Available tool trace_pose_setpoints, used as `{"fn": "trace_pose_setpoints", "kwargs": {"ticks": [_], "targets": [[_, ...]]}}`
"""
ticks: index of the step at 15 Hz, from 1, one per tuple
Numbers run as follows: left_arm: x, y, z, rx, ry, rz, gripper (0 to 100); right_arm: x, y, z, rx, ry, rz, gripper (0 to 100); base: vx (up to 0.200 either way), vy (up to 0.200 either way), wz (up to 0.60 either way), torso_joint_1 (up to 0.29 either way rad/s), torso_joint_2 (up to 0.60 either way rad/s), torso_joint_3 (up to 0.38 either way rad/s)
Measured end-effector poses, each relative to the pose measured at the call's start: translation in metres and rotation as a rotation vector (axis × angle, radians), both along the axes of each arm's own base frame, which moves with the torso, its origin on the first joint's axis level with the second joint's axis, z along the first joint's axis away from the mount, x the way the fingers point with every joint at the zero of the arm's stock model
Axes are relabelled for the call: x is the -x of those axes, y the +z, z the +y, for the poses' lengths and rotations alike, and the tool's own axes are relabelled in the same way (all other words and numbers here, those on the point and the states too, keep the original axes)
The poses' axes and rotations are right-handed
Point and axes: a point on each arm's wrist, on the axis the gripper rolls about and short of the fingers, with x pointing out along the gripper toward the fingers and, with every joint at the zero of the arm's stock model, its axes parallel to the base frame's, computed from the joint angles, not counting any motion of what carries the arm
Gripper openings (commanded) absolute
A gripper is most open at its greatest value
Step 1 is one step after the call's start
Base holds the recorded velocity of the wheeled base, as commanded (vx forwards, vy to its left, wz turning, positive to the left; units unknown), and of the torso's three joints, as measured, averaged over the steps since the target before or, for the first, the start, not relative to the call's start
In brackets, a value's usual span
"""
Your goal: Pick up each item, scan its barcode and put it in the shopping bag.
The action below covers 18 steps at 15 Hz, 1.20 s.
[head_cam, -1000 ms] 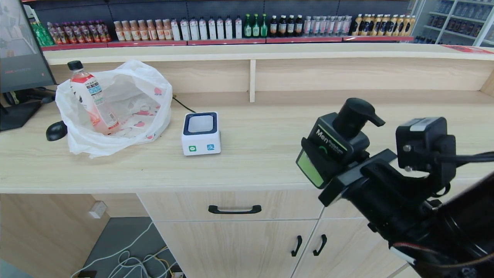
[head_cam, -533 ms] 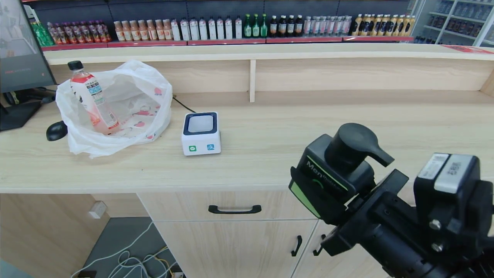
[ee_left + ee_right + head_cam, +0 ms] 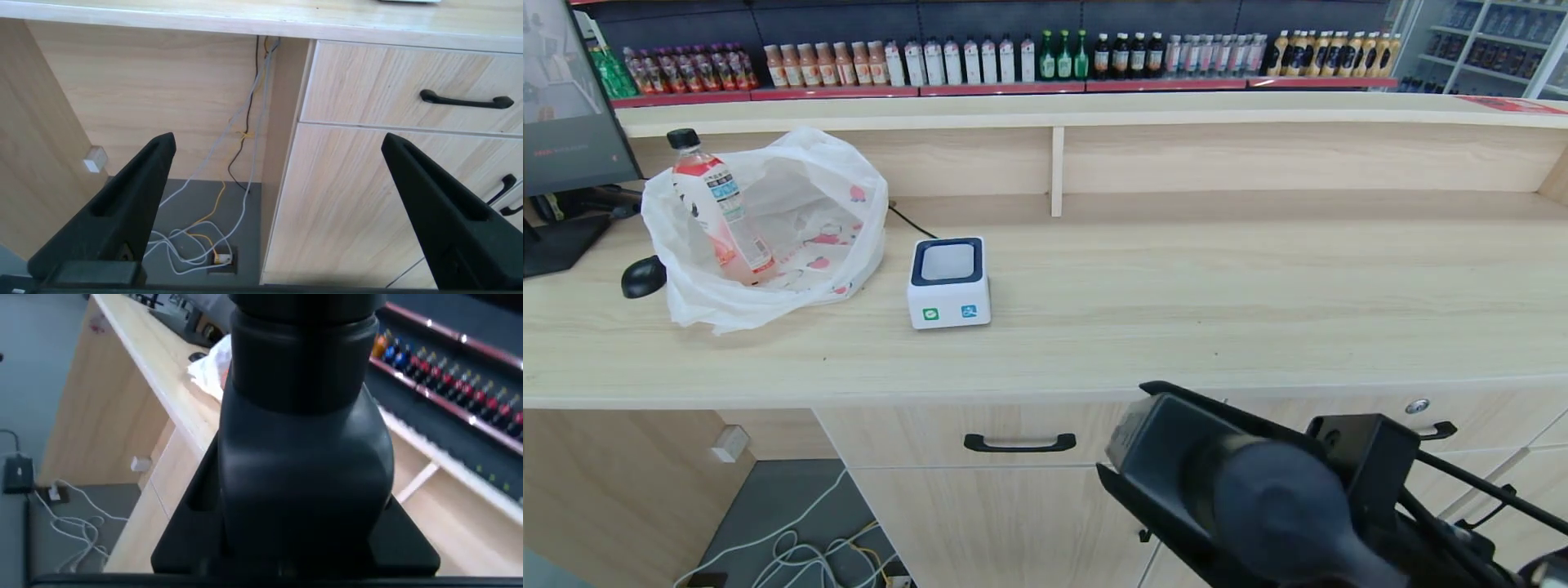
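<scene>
- Right gripper (image 3: 1131, 433): closed on the black pump bottle (image 3: 1225, 482), one finger on each side of the body. It hangs in front of the desk (image 3: 1176, 310), higher than the desk top.
- Pump bottle attitude: tipped well over, with the pump head towards the head camera. In the right wrist view the bottle (image 3: 302, 457) sits directly ahead of the camera. A grip on the body leaves the labelled faces free to turn. The barcode's position cannot be determined.
- Left gripper (image 3: 278, 143): fingers spread wide with nothing between them. It hangs at about desk level facing the cabinet front, clear of the working path.
- Scanner (image 3: 949, 282): white box standing on the desk with its window facing up, just beside the shopping bag (image 3: 858, 237). An item must therefore be presented from above, code side down.
- Shopping bag: stands open on the left of the desk. A drink bottle (image 3: 719, 212) leans inside it, so that item is judged complete.
- Step in hand (judgement): transfer of the pump bottle to the scanner. The bottle must be carried left.
</scene>
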Motion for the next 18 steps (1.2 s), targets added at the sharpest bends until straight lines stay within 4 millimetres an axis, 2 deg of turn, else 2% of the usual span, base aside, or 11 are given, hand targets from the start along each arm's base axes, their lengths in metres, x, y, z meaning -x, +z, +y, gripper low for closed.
{"fn": "trace_pose_setpoints", "kwargs": {"ticks": [4,7,13,18], "targets": [[0.000,0.000,0.000,0.000,0.000,0.000,100,0.005,-0.006,-0.004,0.118,0.052,-0.186,0,0.000,0.000,0.00,0.000,0.00,0.000],[0.000,0.000,0.000,0.000,0.001,0.000,100,0.003,-0.001,-0.003,0.139,0.071,-0.293,0,0.000,0.000,0.00,0.000,0.00,0.000],[0.000,0.000,0.000,0.000,0.000,0.000,100,0.000,0.003,-0.008,0.249,-0.058,-0.570,0,0.000,0.000,0.00,0.000,0.00,0.000],[0.000,0.000,0.000,0.000,0.000,0.000,100,-0.009,0.011,0.007,0.309,-0.146,-0.792,0,0.000,0.000,0.00,0.000,0.00,0.000]]}}
